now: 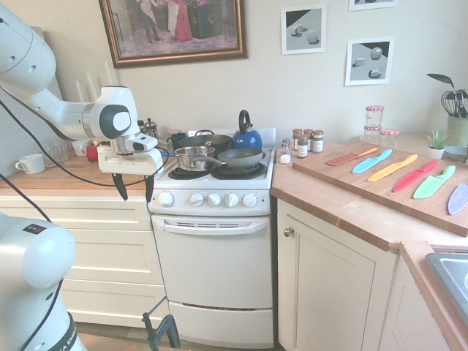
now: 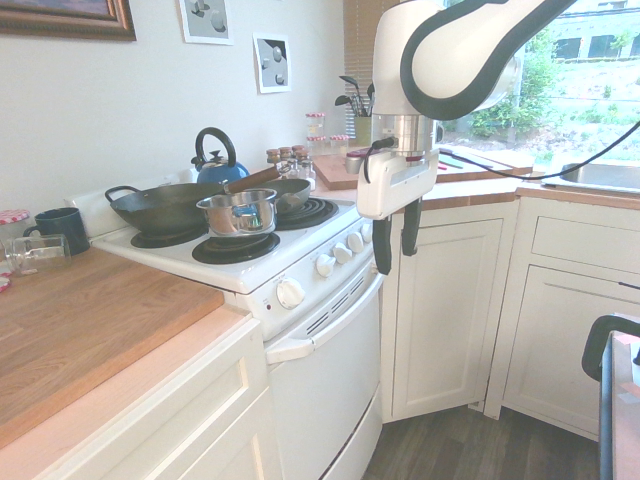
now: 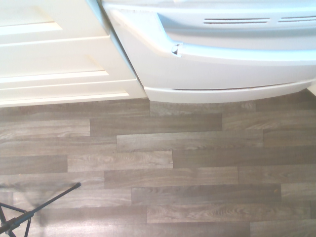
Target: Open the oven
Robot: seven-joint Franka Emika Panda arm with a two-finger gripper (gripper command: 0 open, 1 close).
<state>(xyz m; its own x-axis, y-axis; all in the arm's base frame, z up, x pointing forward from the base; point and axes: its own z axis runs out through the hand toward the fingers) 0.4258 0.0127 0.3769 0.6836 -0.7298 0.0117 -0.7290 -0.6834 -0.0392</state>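
Note:
The white oven (image 1: 212, 270) stands between cream cabinets with its door shut. Its wide curved handle (image 1: 208, 225) runs under a row of white knobs (image 1: 214, 199). My gripper (image 1: 134, 188) hangs in the air, out in front of the oven's left end at about knob height. Its fingers point down and stand open with nothing between them, and they are clear of the handle. The second exterior view shows the gripper (image 2: 396, 240) out from the oven door (image 2: 330, 390). In the wrist view, the handle (image 3: 222, 54) lies below, with wood floor (image 3: 168, 168) in front of it.
A small steel pot (image 1: 191, 156), dark pans (image 1: 238, 156) and a blue kettle (image 1: 246, 136) sit on the white hob. Cream drawers (image 1: 88, 256) stand left of the oven, a cabinet door (image 1: 329, 292) to its right. Spice jars (image 1: 306, 142) and a board of coloured knives (image 1: 395, 175) are on the right counter.

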